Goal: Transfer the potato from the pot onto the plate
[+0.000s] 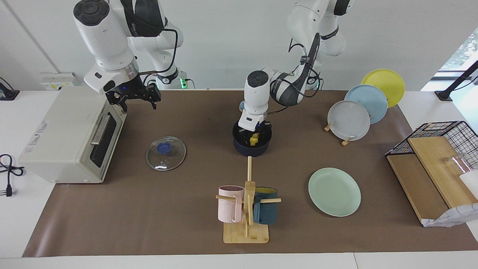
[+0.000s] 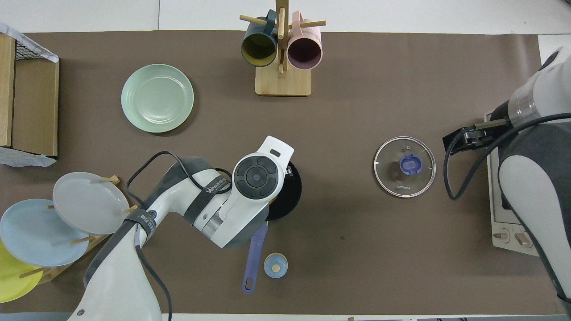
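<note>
The dark navy pot (image 1: pixel 244 150) stands at the middle of the table; its black inside (image 2: pixel 290 196) and blue handle (image 2: pixel 254 256) show in the overhead view. My left gripper (image 1: pixel 254 137) reaches down into the pot and is closing on the yellow potato (image 1: pixel 254 140), at about rim height. In the overhead view my left hand covers the potato. The mint-green plate (image 1: pixel 334 191) (image 2: pixel 157 98) lies empty, farther from the robots than the pot, toward the left arm's end. My right gripper (image 1: pixel 137 100) is open and waits in the air in front of the toaster oven's door.
A glass lid (image 1: pixel 166 153) lies between pot and toaster oven (image 1: pixel 63 134). A mug rack (image 1: pixel 246 209) with pink and teal mugs stands farther out than the pot. Grey, blue and yellow plates (image 1: pixel 349 120) lean in a rack. A wire basket with boards (image 1: pixel 437 164) stands at the left arm's end. A small blue round object (image 2: pixel 275 265) lies beside the handle.
</note>
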`<action>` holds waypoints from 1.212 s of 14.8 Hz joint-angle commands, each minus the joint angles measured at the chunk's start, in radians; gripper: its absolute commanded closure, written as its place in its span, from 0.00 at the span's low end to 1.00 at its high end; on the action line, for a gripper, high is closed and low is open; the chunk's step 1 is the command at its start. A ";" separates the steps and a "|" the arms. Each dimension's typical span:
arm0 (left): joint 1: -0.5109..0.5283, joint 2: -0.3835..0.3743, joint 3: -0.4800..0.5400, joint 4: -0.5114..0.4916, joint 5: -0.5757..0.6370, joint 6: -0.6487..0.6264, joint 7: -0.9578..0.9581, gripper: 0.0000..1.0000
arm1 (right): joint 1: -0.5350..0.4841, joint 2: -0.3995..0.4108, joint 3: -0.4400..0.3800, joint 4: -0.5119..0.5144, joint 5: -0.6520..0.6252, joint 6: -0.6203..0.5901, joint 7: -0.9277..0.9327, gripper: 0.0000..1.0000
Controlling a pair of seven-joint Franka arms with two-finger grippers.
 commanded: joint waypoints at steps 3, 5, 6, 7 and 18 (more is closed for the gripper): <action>-0.008 -0.009 0.010 -0.004 0.024 0.010 -0.010 1.00 | -0.048 -0.041 0.007 -0.004 0.021 -0.041 0.015 0.00; -0.007 -0.020 0.010 -0.004 0.023 0.000 -0.010 1.00 | -0.044 -0.044 0.011 -0.010 0.021 -0.035 0.012 0.00; -0.007 -0.031 0.009 -0.004 0.023 -0.010 -0.010 1.00 | -0.048 -0.046 0.016 -0.013 0.023 -0.033 0.009 0.00; -0.007 -0.037 0.009 -0.002 0.023 -0.019 -0.010 1.00 | -0.051 -0.046 0.016 -0.013 0.023 -0.032 0.008 0.00; 0.030 -0.128 0.009 0.120 0.009 -0.250 0.045 1.00 | -0.100 -0.040 0.033 -0.013 0.023 -0.024 0.007 0.00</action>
